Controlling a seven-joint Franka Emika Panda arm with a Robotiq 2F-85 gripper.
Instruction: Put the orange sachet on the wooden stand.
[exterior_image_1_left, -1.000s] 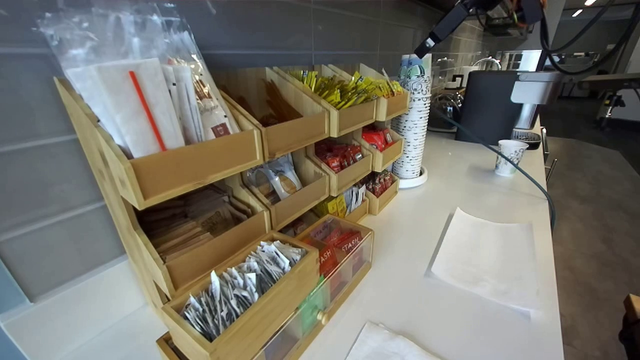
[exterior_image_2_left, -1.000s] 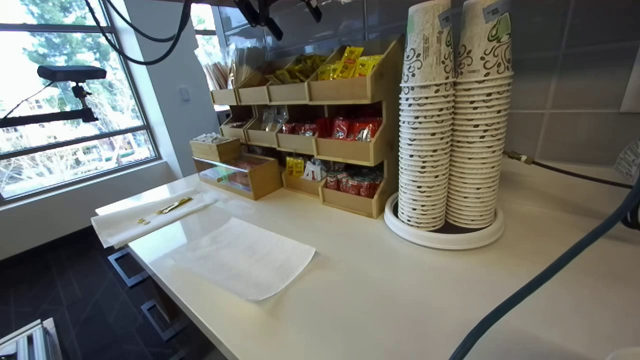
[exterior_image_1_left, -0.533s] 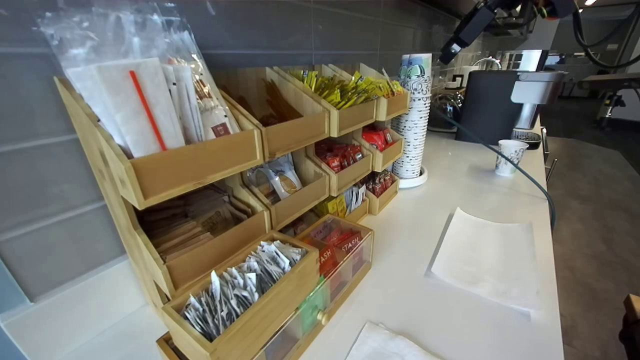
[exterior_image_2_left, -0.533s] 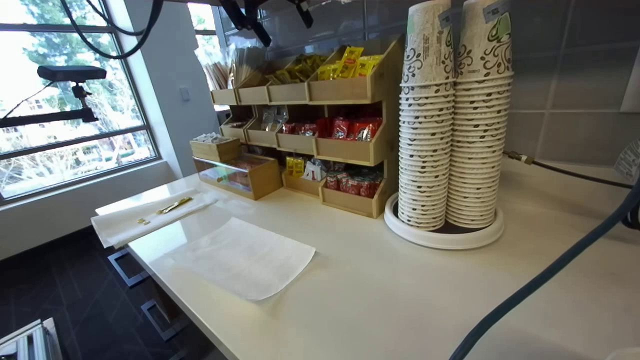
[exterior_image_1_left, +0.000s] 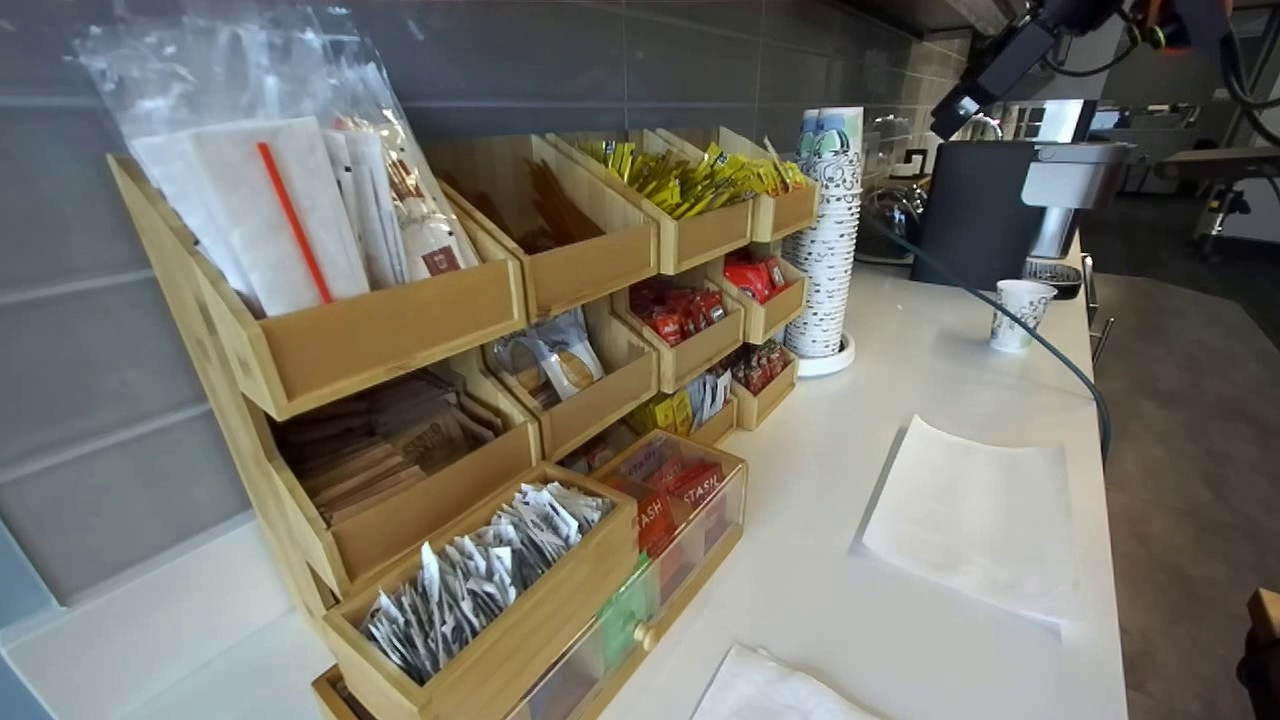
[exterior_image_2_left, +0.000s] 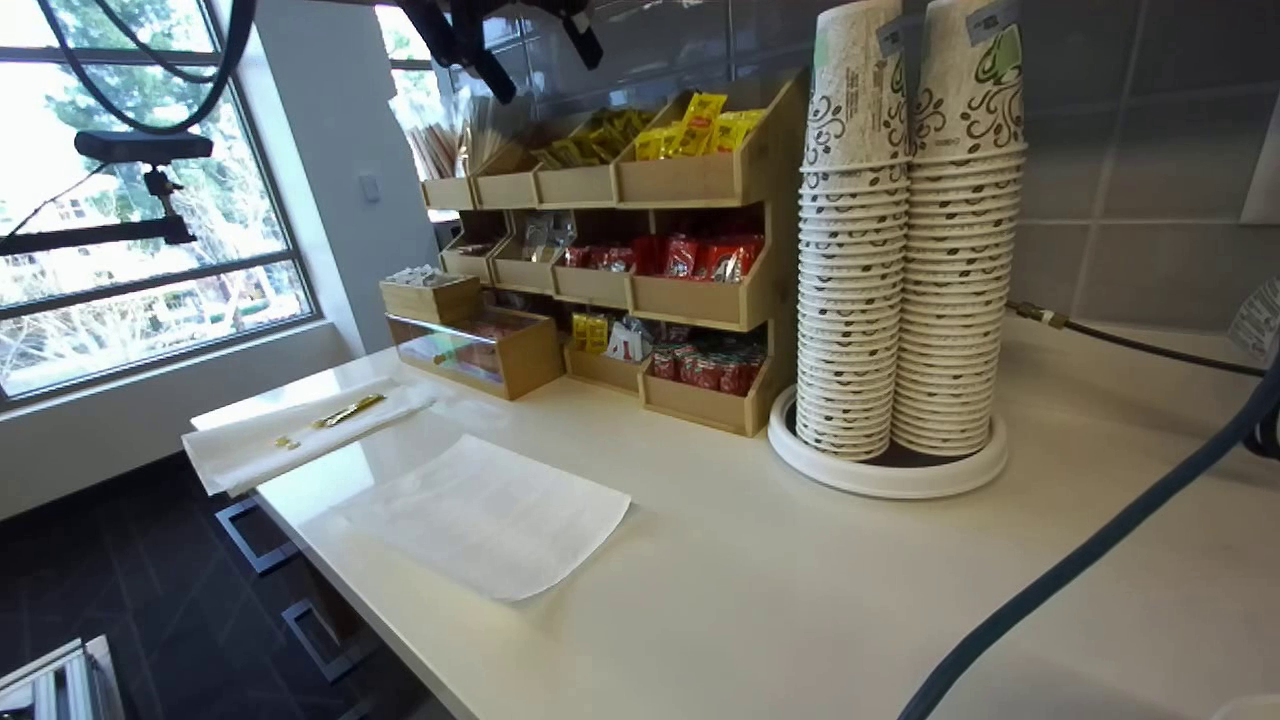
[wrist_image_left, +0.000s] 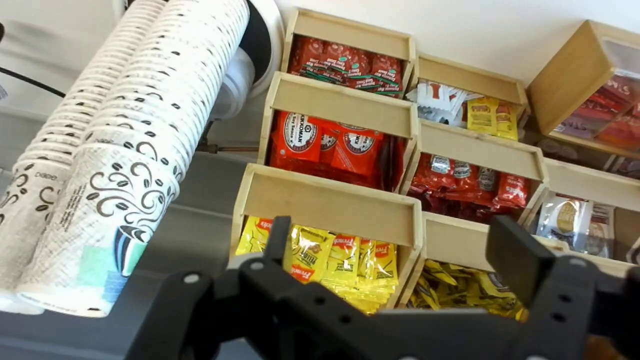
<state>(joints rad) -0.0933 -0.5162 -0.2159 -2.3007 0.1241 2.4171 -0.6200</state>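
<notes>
Jaws parted wide, nothing seen btwn them: the gripper (wrist_image_left: 395, 245) hangs high near the top row of the wooden stand (wrist_image_left: 330, 202), touching nothing AFAICT. Wrist view shows yellow packets (wrist_image_left: 345, 255) in that row, beyond the gap.

Progress: prob. zero. Best guess for the sachet (exterior_image_2_left: 350, 411) is the loose gold-yellow one in an exterior view, lying on the farther sheet of paper (exterior_image_2_left: 240, 452) at the edge of the counter (exterior_image_2_left: 700, 580), well apart from gripper & wooden stand. If that's it, no step is done yet: reach, pinch, lift, carry & set down are all left. Caveat: the stand's top row has plenty of yellow packets, & I can't tell if the wanted one is already among them; then only backing off would remain.

Looks: small, narrow, longer than wide, w/ a shiny gleam; more gold than orange, so matching it to the task's wording is a judgement call. It lies slantwise on the paper, apparently flat, but too small to tell if it's creased or torn. Print can't be read. Tiny yellowish scraps (exterior_image_2_left: 287, 442) sit on the same sheet, near it; can't tell if they belong to it.
</notes>
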